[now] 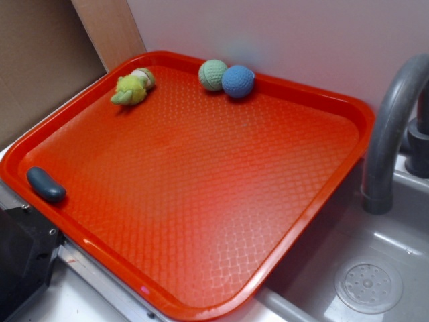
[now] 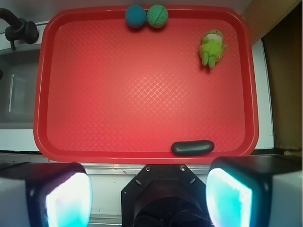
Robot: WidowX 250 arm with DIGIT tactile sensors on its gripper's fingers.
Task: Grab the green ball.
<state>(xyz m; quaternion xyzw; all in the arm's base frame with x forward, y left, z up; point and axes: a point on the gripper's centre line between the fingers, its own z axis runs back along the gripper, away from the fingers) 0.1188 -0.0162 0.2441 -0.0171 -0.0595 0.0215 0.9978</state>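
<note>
The green ball [image 1: 212,74] is small, pale mint and knitted. It rests at the far edge of the red tray [image 1: 201,201], touching a blue knitted ball [image 1: 238,81] on its right. In the wrist view the green ball [image 2: 157,16] lies at the top, right of the blue ball [image 2: 135,16]. My gripper [image 2: 149,198] shows only in the wrist view, high above the tray's near edge and far from the balls. Its jaws stand wide apart with nothing between them.
A fuzzy yellow-green plush toy [image 1: 132,88] lies in the tray's far left corner. A dark oblong object [image 1: 45,184] lies by the tray's near left rim. A grey faucet [image 1: 392,127] and sink drain [image 1: 368,286] are to the right. A brown board [image 1: 47,60] stands behind left.
</note>
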